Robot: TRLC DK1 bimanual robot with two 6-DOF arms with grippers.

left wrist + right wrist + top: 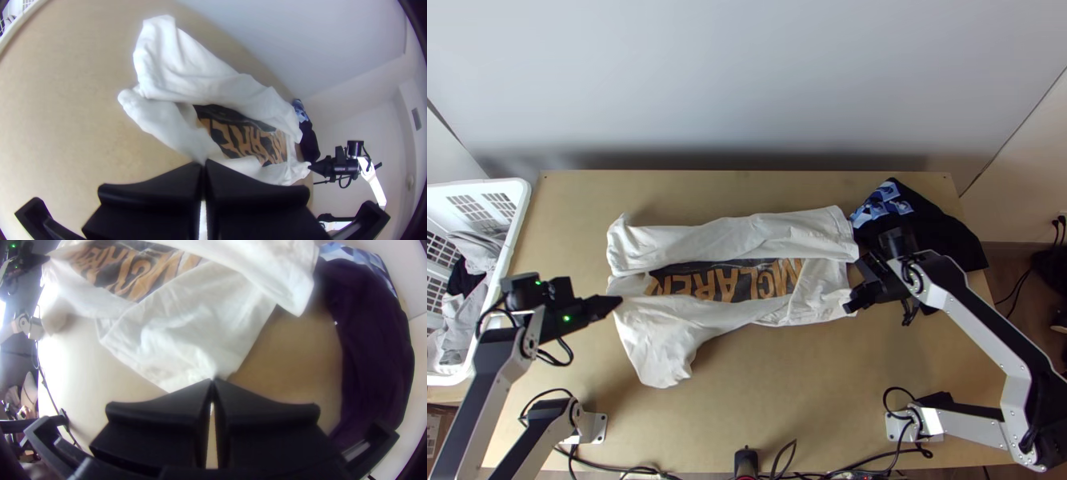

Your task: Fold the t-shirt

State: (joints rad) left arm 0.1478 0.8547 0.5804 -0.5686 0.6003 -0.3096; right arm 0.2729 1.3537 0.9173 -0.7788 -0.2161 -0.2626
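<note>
The left claw (pixel 616 302) and right claw (pixel 849 307) are pinching the t-shirt (pixel 667 328) at opposite ends, its likely light, limp fabric favouring edge holds.

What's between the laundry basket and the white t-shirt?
In the top view, bare tabletop and the left gripper, whose tip meets the white t-shirt at its end nearer the laundry basket.

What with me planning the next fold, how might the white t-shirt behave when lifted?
The white t-shirt is probably floppy: its cloth lies in soft creases, so a lifted edge should droop. It looks light too, judging by its thin-looking edges. The far flap, lying loosely over part of the dark print, may slide open.
</note>
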